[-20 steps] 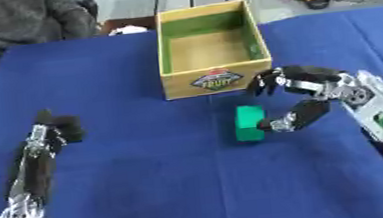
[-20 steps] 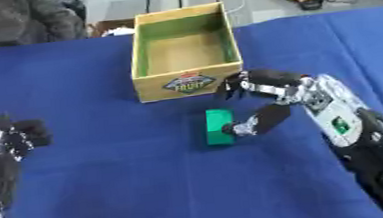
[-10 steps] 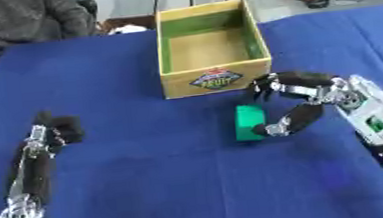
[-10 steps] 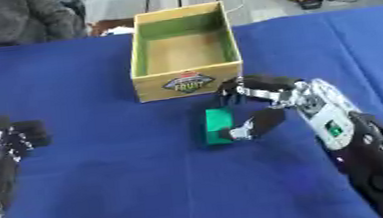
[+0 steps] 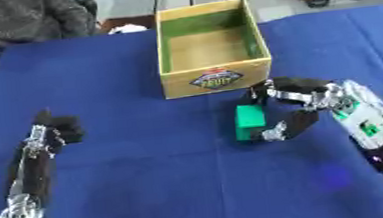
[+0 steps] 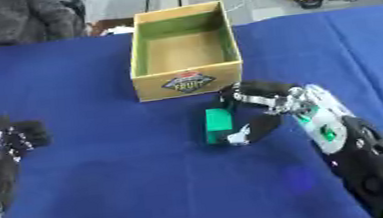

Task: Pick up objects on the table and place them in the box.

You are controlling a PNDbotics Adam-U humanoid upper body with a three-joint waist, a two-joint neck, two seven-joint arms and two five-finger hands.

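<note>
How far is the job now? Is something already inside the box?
Nothing looks done yet: the box shows only its bare bottom. In hand: the right hand is closing round the green block, fingers on its far side and thumb on the near side, while the block sits on the blue table just before the box. Left: lifting it and placing it inside. The left hand rests idle.

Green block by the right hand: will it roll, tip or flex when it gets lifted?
The green block looks flat-sided and boxy, so it probably won't roll. It keeps crisp edges between the right hand's curled fingers and thumb, which suggests it's stiff. It's small beside the box, so likely light, though its surface grip can't be judged.
</note>
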